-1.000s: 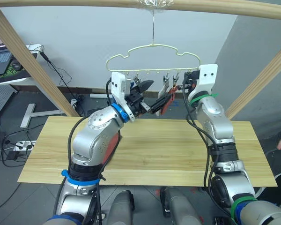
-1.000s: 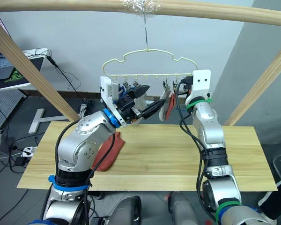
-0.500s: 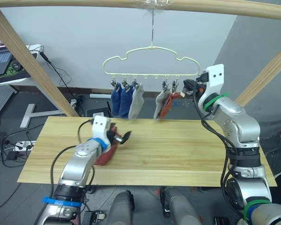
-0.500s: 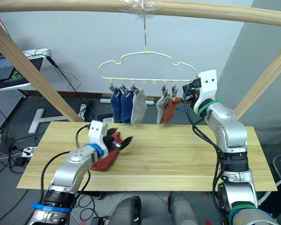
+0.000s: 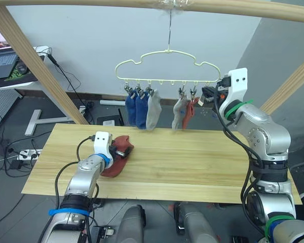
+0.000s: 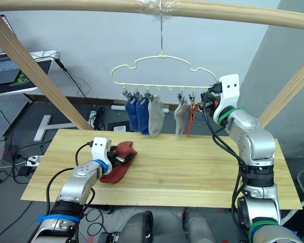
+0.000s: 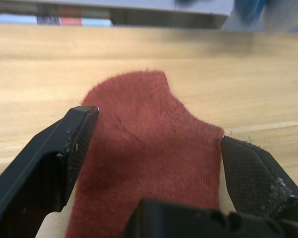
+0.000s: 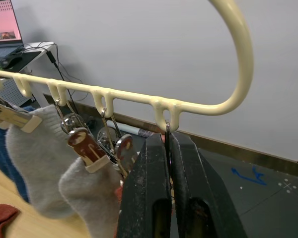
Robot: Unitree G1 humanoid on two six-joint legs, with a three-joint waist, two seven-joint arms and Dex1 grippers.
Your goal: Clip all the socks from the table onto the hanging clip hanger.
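I see the table [image 5: 202,162] spanning the frame below a pole frame [image 5: 35,76], and it carries one red sock [image 5: 117,158] on its left part. The hanger [image 5: 167,63] hangs from the top pole by its hook, and five socks are clipped on it: two blue socks [image 5: 136,109] and a grey sock [image 5: 153,110] in the left group, then a second grey sock [image 5: 180,112] and a second red sock [image 5: 188,112] in the right group.

Against half a second ago, my left arm has drawn back a little and settled lower on the table sock, and the head camera has shifted slightly. A second ago that arm was raised at the clips; now it is down on the table. The right arm stays up at the hanger's right end.

The left gripper [image 7: 159,148] stands wide apart, one finger [image 7: 64,148] at each edge of the sock, the cloth lying flat between them; they flank it without squeezing it.

The right gripper [image 8: 168,168] is pinched together just under the rail's last loop, on the thin wire stem of the end clip [image 8: 167,141]. That clip's jaws are hidden behind the fingers.
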